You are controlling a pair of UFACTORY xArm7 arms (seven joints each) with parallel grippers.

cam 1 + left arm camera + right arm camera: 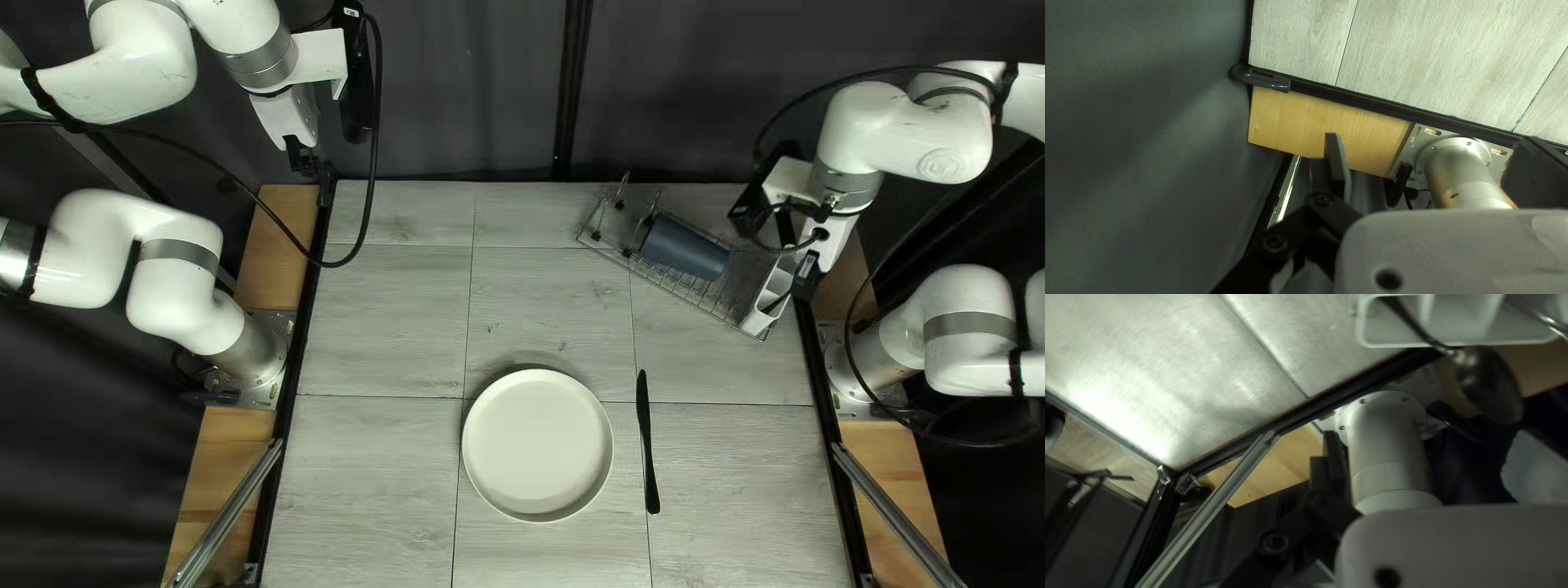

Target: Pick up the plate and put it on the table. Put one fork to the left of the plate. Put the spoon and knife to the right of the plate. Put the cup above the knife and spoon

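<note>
- Plate (536, 445): pale, round, set flat on the bench (392, 327). That part of the task looks done.
- Knife (647, 441): black, lying just to the right of the plate, not touching it, its length running toward and away from me. Also in place, I judge.
- Dish rack (718, 298): wire, well beyond the plate and off to its right.
- Cup (682, 247): dark blue-grey, lying on its side in the rack, not yet set out.
- Cutlery holder (771, 302): white, at the end of the rack farthest right of the plate.
- Spoon (1490, 388): a dark rounded bowl on a thin stem hangs by the holder in the right wrist view. It may be the spoon, but it is too blurred to be sure.
- Fork: not to be seen from here.
- Right tool (804, 273): spread, empty, poised just by the cutlery holder, well away from the plate.
- Left tool (313, 163): spread, empty, parked far beyond the plate and to its left, off the bench's corner.
- Step in hand, as I read it: fetching the spoon. To do it well, come down square on the handle, pinch it well along its length, lift straight clear of the holder, then lay it right of the knife and parallel to it without nudging knife or plate.
</note>
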